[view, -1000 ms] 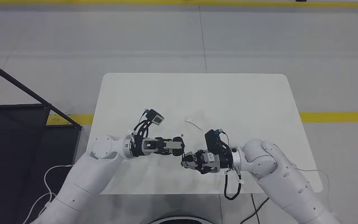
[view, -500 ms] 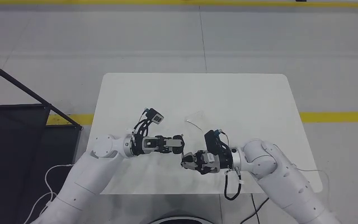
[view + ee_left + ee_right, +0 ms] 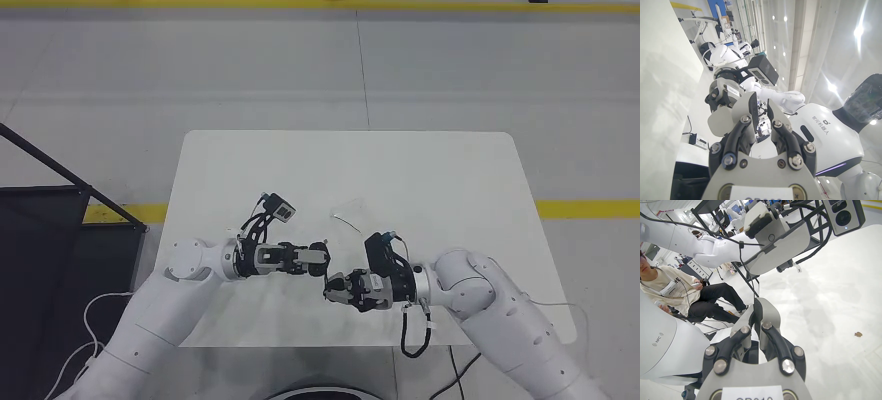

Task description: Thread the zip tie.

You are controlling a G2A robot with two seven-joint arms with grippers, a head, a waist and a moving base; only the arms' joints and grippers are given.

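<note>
Holding zip tie (image 3: 740,254) pinched in right gripper (image 3: 755,300), left gripper (image 3: 762,103) slightly agape; I risk floppy strap swinging wide.

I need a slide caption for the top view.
Left claw and right claw face each other closely above the white table; a thin dark strip lies beyond them.
</note>
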